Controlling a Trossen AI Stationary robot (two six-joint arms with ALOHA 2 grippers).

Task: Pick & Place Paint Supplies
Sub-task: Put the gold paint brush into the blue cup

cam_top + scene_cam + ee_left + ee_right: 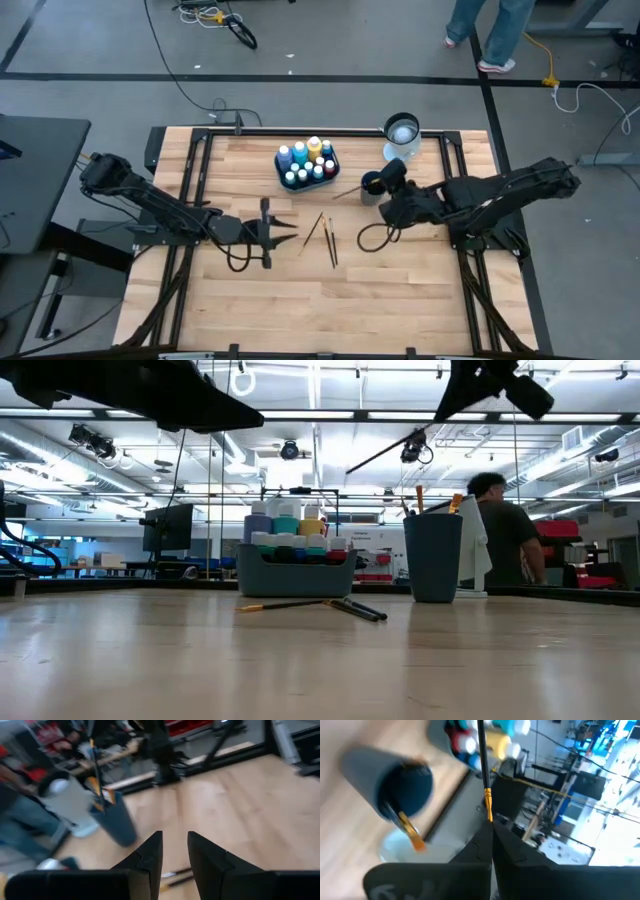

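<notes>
A thin dark-handled brush (392,448) is up in the air, with my right gripper (491,836) shut on it above the dark blue cup (372,187). The cup stands upright on the table and holds other brushes (409,829). The tray (308,178) of paint bottles (287,532) stands to the left of it, toward the far edge. More brushes (331,240) lie flat on the wood between the arms. My left gripper (290,232) hangs open just left of them, above the table, with nothing between its fingers (150,855). My right gripper pinches the brush between its two fingers right at the gold ferrule (489,812). The dark handle (481,755) runs straight out beyond the fingertips, in line with them. The brush is lifted clear of table and cup; in the low view it slants down toward the left.
A pale round container (401,131) stands at the far edge, behind the cup. Black frame rails (330,131) run round the tabletop. Bare wood (300,300) lies toward the near edge. A person (505,535) stands beyond the table.
</notes>
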